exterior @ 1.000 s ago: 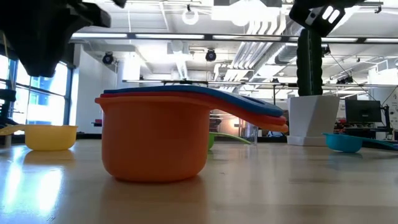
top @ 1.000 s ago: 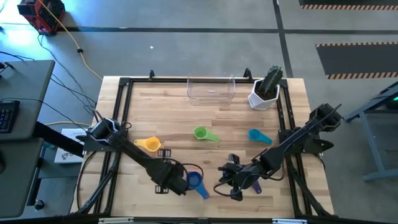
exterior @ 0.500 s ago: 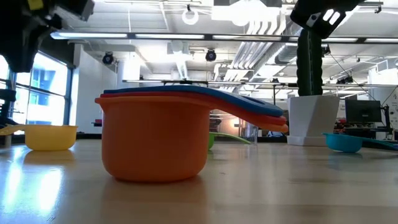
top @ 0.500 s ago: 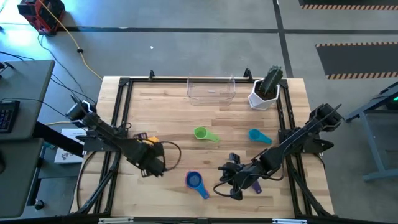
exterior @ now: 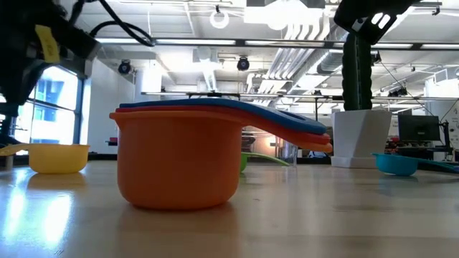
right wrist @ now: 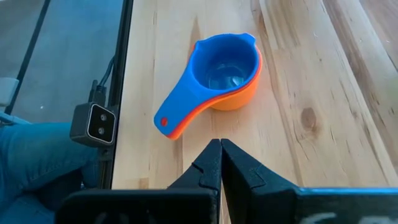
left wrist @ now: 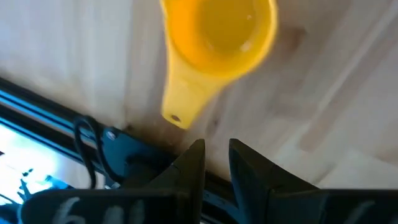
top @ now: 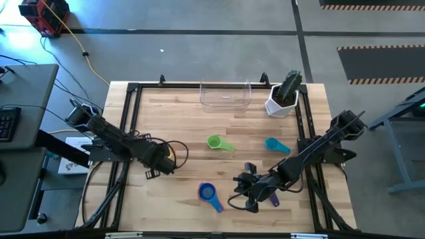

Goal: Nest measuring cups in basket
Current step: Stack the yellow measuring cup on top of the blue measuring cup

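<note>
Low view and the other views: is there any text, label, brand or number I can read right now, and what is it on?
No readable text in any view.
Yellow tag on the left arm's cabling: marks too blurred to read.
White sheet beside the table's left edge: print too small to read.
Nested measuring cups, basket and white pot: no markings visible.

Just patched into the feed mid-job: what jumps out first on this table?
The stack of nested cups stands out, blue on top of orange, near the table's front edge, just left of the shut right gripper. The left gripper, fingers a little apart and empty, sits by the yellow cup at the table's left. The green cup and teal cup lie loose mid-table, and the clear basket at the back edge beside the potted cactus holds none.
</note>
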`<action>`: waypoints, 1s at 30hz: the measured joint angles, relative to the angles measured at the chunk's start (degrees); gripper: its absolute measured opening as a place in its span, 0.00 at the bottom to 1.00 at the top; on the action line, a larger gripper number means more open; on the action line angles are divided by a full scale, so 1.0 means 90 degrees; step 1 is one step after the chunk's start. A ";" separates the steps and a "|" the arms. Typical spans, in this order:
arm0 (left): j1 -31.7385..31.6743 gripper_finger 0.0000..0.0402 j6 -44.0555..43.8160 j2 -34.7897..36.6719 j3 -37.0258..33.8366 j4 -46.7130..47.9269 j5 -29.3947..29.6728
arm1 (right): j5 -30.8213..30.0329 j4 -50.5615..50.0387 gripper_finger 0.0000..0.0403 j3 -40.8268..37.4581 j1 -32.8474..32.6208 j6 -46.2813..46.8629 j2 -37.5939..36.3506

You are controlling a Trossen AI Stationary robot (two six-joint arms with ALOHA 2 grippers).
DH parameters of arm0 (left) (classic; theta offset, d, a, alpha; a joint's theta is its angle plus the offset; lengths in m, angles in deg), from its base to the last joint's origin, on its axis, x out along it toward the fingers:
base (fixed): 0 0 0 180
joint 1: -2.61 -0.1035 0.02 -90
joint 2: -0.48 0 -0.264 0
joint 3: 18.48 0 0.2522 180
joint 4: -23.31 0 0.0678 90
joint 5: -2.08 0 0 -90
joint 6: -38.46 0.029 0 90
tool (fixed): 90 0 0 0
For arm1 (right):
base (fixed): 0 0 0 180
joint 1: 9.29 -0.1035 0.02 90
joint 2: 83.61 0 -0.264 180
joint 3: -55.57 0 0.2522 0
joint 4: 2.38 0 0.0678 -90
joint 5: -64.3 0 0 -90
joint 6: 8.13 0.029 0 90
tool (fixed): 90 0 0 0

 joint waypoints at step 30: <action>0.0341 0.16 0.1782 -0.0004 -0.0007 -0.2348 0.0201 | 0.0060 -0.0093 0.00 -0.0002 0.0000 0.0049 0.0000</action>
